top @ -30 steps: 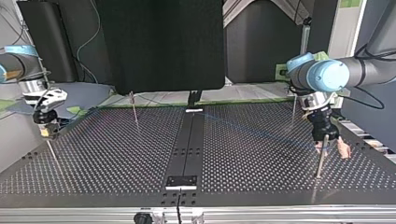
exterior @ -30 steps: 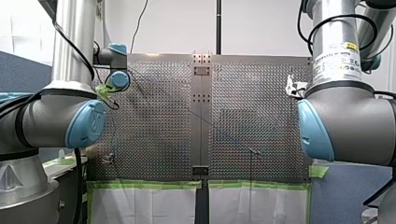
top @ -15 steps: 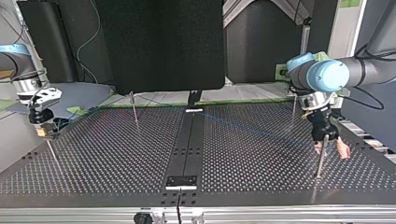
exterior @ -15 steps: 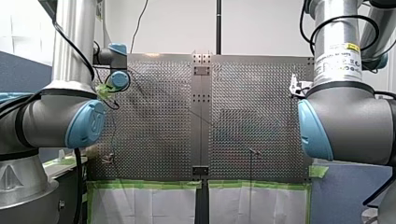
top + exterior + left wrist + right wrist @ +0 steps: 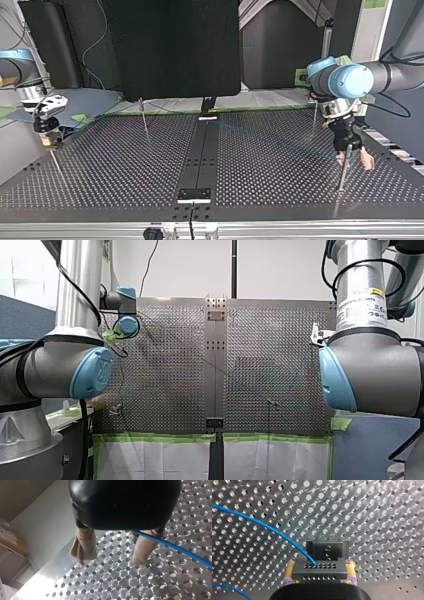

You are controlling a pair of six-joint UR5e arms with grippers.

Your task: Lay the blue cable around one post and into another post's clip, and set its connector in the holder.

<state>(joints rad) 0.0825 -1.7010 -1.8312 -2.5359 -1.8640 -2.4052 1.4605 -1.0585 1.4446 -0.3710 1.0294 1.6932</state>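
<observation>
My right gripper [image 5: 320, 567] pinches the connector [image 5: 319, 574] just before the holder [image 5: 327, 548]. My left gripper [image 5: 110, 561] hangs spread beside the blue cable [image 5: 175, 548]. A sideways cable tug could jam the connector against the holder's wall.

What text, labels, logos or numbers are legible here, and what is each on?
No text is legible.
White label with a yellow corner on my right arm: print too small to read.
Mark on my left arm, on its blue joint cap: blurred, unreadable.
Pale label on a brown box, left wrist view: unreadable.
</observation>
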